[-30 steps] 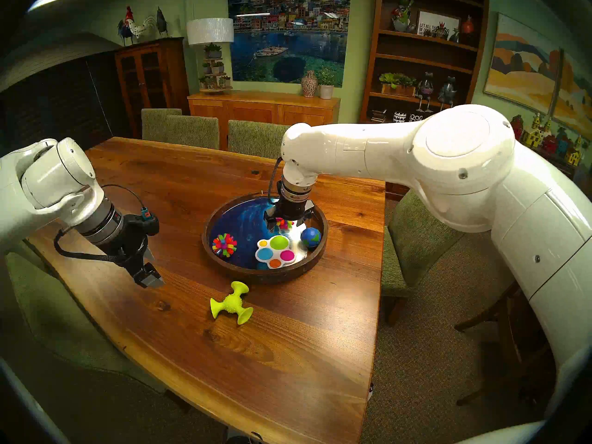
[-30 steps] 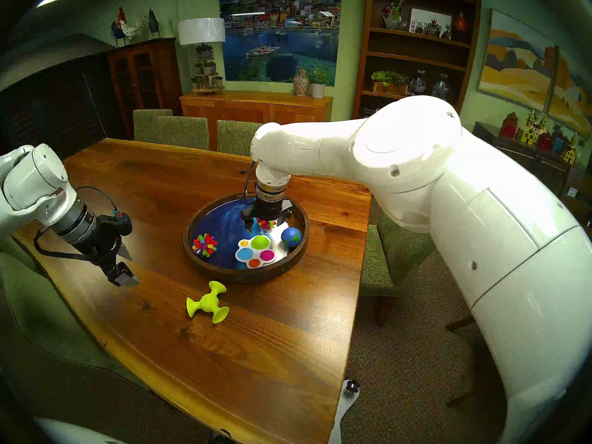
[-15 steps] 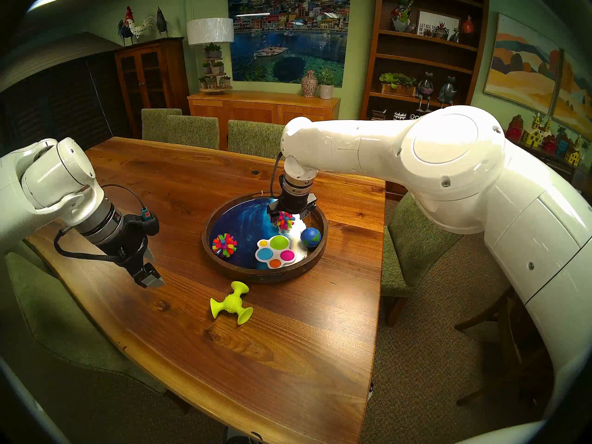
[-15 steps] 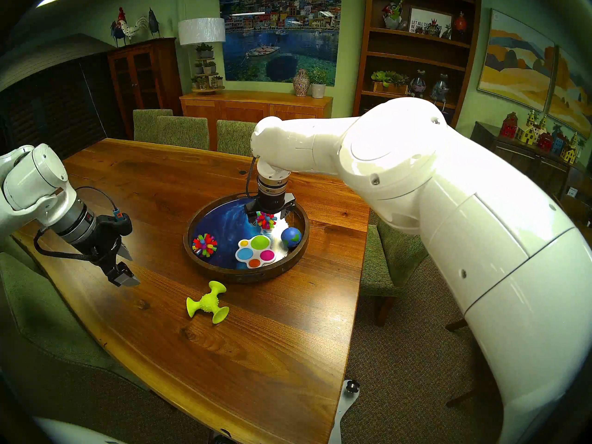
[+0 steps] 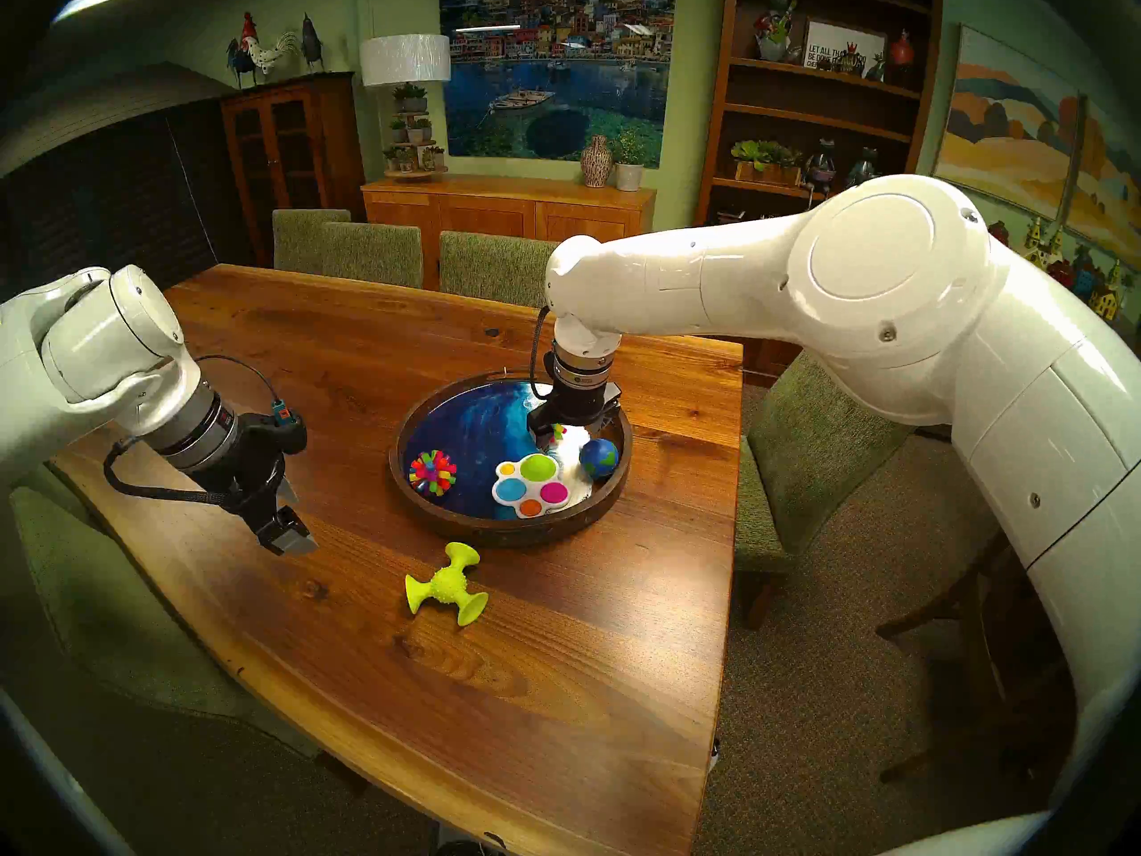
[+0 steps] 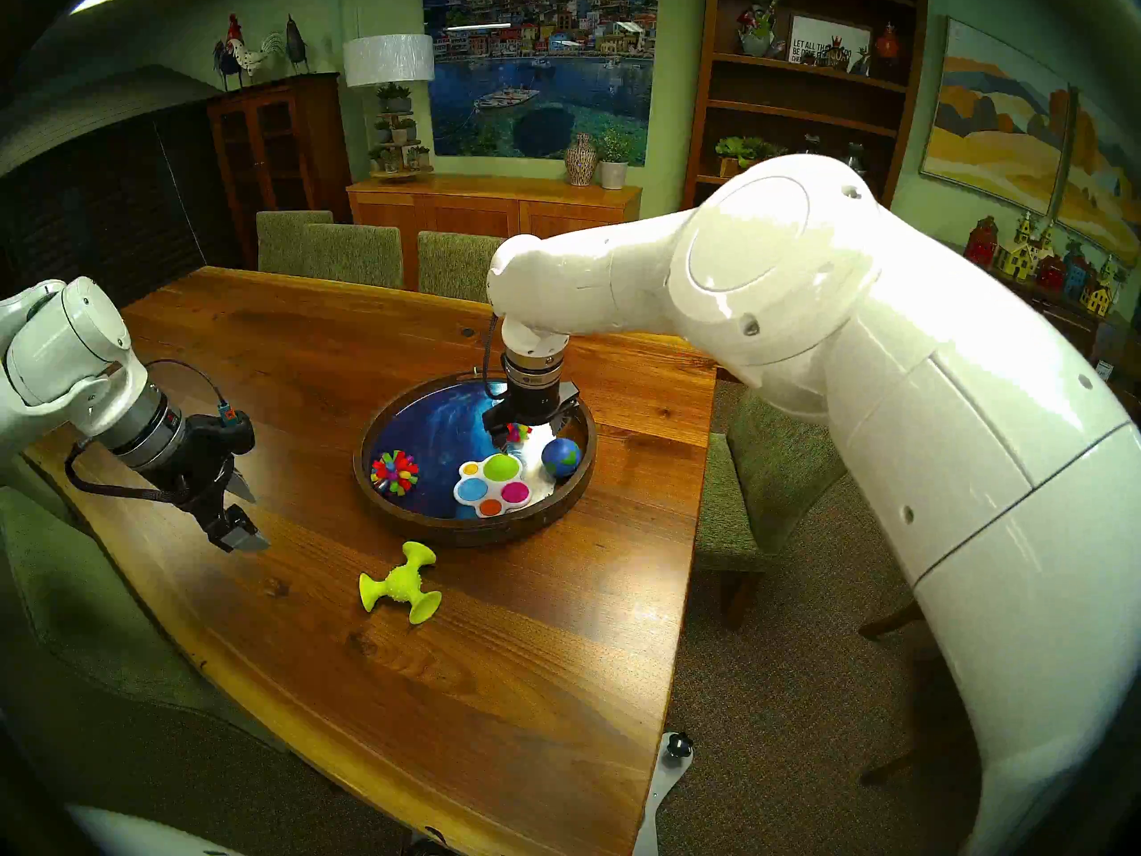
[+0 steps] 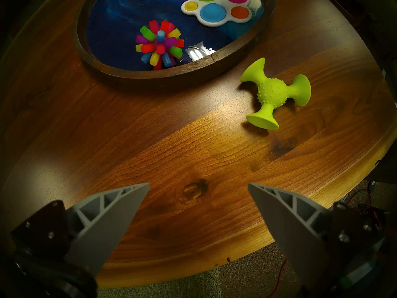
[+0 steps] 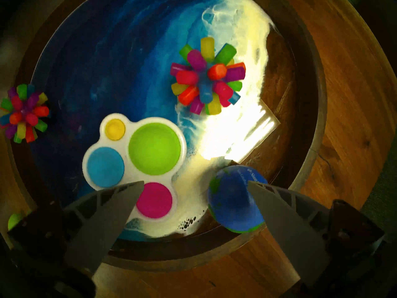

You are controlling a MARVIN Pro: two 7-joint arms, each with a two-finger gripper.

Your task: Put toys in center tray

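Observation:
The center tray (image 5: 506,532) holds a white dimpled board (image 5: 532,484), a globe ball (image 5: 598,457) and two spiky balls: one at its left (image 5: 433,472), one at the back (image 8: 207,76). My right gripper (image 8: 196,182) hangs open over the tray's right side, above the board (image 8: 137,160) and globe (image 8: 234,203), holding nothing. The back spiky ball lies free beyond its fingertips. A lime-green three-armed suction piece (image 5: 446,583) lies on the table in front of the tray. My left gripper (image 7: 198,184) is open and empty, left of that piece (image 7: 274,93).
The wooden table (image 5: 346,367) has its right edge close to the tray and a rounded near edge (image 7: 322,194). Green chairs stand along the far side (image 5: 370,252) and the right side (image 5: 802,459). My right forearm (image 5: 710,286) spans above the table's back right.
The right gripper has opened wider near the back spiky ball and shifted a little right over the tray, its elbow rising. The ball stays in the tray. The left arm has not moved.

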